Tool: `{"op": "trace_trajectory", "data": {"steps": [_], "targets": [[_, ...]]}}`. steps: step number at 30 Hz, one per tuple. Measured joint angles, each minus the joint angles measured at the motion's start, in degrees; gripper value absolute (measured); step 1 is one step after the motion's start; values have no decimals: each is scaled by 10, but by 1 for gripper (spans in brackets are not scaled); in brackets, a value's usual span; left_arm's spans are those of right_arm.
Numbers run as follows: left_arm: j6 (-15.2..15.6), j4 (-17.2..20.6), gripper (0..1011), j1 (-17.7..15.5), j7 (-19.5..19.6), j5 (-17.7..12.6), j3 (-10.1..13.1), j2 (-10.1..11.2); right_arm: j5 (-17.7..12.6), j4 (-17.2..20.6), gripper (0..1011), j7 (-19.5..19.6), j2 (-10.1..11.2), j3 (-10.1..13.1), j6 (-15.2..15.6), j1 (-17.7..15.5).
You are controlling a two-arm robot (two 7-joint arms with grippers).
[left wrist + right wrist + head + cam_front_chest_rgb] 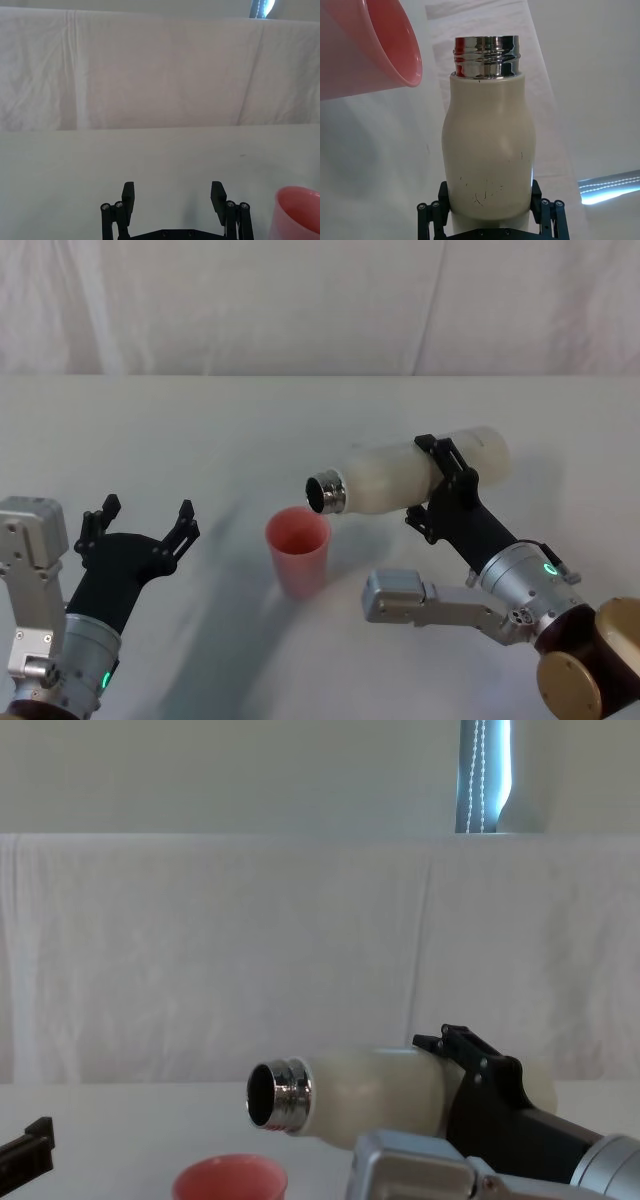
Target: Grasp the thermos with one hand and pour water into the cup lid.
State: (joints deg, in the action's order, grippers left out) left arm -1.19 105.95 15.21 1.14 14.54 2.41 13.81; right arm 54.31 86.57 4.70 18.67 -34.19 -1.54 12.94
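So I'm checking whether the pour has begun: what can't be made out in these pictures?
- Any water: none shows between the thermos mouth and the cup; a thin stream would be too small to tell.
- Cup's inside in the chest view: the bottom edge cuts it off.
- Thermos base in the right wrist view: hidden behind the right tool.
- The left tool waits open left of the cup.

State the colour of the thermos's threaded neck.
Shiny silver steel, above the cream-white body of the thermos; the right wrist view shows the neck best.
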Motion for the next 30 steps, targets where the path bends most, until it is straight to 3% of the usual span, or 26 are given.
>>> {"op": "trace_trajectory", "data": {"steps": [30], "targets": [[0,0,1001,0,0,0,0,0,32,-13,950,-2,11,-19,16,26]]}}
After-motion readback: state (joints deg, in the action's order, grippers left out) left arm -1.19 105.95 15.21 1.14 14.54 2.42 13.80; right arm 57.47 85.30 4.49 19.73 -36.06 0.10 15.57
